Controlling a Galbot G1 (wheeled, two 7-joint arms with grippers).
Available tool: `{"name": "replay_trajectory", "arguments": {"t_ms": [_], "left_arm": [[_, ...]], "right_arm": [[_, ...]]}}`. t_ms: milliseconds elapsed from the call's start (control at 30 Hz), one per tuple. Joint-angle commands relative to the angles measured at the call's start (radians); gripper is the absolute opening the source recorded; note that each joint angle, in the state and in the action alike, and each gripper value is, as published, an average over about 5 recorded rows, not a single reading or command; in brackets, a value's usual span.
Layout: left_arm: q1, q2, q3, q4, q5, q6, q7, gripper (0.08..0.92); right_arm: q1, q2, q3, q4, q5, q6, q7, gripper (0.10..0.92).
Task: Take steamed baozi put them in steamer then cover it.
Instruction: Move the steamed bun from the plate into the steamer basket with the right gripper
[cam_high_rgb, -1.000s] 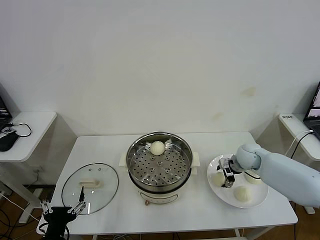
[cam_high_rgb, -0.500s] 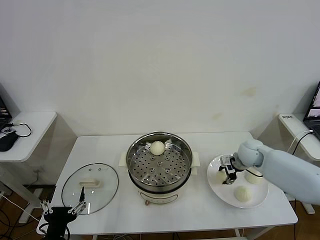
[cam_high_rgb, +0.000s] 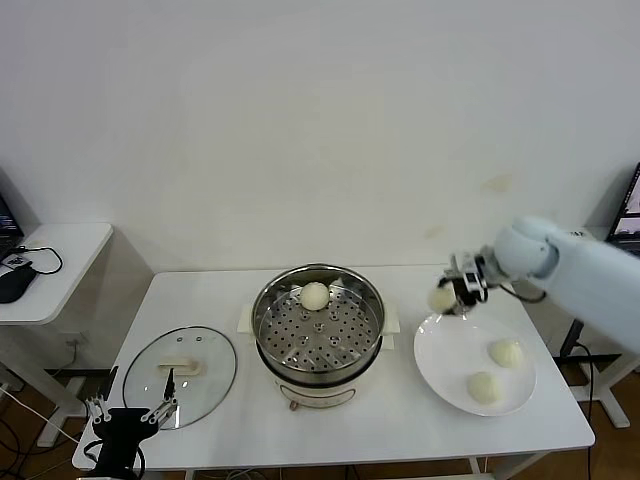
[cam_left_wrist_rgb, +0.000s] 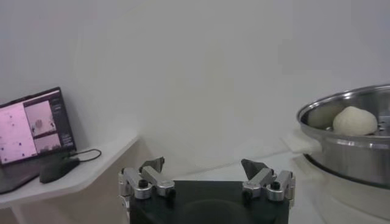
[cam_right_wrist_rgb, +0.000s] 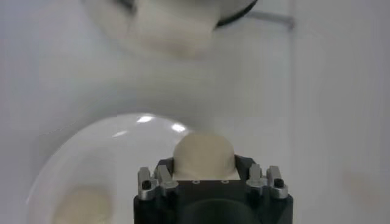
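My right gripper (cam_high_rgb: 449, 296) is shut on a steamed baozi (cam_high_rgb: 440, 298) and holds it in the air above the far left edge of the white plate (cam_high_rgb: 442, 365). The right wrist view shows that baozi (cam_right_wrist_rgb: 203, 153) gripped between the jaws. Two more baozi (cam_high_rgb: 506, 352) (cam_high_rgb: 484, 386) lie on the plate. One baozi (cam_high_rgb: 315, 295) sits at the back of the steamer (cam_high_rgb: 264, 322), also seen in the left wrist view (cam_left_wrist_rgb: 353, 120). The glass cover (cam_high_rgb: 212, 392) lies flat at the table's left. My left gripper (cam_high_rgb: 130, 415) waits open, held up at the front left, near the cover.
The steamer stands on a white pot base (cam_high_rgb: 322, 395) at the table's middle. A side table with a laptop (cam_left_wrist_rgb: 33, 125) stands off to the left. Another side table (cam_high_rgb: 595, 260) is at the right, behind my right arm.
My right gripper has shut on a baozi on the plate and lifted it up and back, off the plate. The left arm has stayed put.
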Motion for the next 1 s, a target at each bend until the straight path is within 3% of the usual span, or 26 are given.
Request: {"name": "replay_trajectory", "arguments": {"t_ms": [33, 233, 500, 1000], "left_arm": [[0.000, 0.003, -0.002, 0.000, -0.001, 0.000, 0.000, 0.823], [-0.003, 0.003, -0.007, 0.000, -0.002, 0.000, 0.000, 0.823], [-0.002, 0.000, -0.032, -0.017, -0.012, 0.002, 0.001, 0.823], [-0.008, -0.013, -0.026, -0.028, -0.013, 0.004, 0.001, 0.823]], "right_arm": [[0.326, 0.168, -0.142, 0.119, 0.289, -0.132, 0.069, 0.634], [0.286, 0.367, -0.145, 0.121, 0.437, -0.222, 0.171, 0.636], [0.148, 0.584, -0.151, -0.008, 0.459, -0.284, 0.253, 0.636], [0.008, 0.625, -0.185, -0.075, 0.403, -0.317, 0.304, 0.636]]}}
